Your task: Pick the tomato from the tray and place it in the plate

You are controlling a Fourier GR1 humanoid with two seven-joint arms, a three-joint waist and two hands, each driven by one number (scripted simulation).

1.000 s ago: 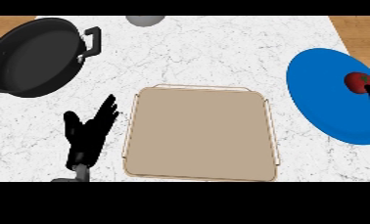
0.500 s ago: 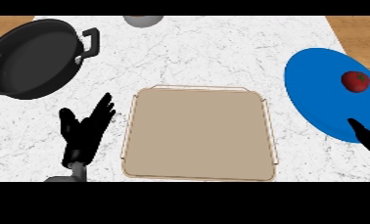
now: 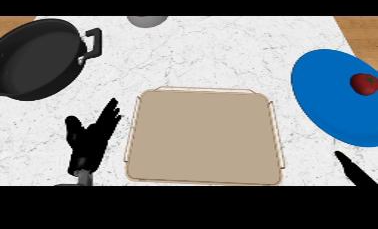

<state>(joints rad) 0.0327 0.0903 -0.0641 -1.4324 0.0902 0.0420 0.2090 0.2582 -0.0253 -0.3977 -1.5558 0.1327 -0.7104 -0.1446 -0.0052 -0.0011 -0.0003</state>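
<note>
No brand, label or writing can be read on anything in view. The surface is a white marble-patterned counter (image 3: 214,53) with grey veining; strips of wood are seen at the top corners, at eleven and one o'clock.

The tomato (image 3: 362,83) is seen lying on the blue plate (image 3: 325,98), at three o'clock, near the plate's right side and cut by the view's edge. The tan tray (image 3: 204,135) is placed at the centre toward six o'clock, well apart from the tomato. A black pan (image 3: 33,58) with a side handle is set at ten o'clock, and a grey round object (image 3: 146,20) is cut off at twelve o'clock.

The left hand (image 3: 88,140) is shown at eight o'clock just beside the tray, fingers straight and spread, holding nothing. Of the right hand (image 3: 356,173), only a dark sliver is seen at five o'clock; whether it is spread cannot be told.
</note>
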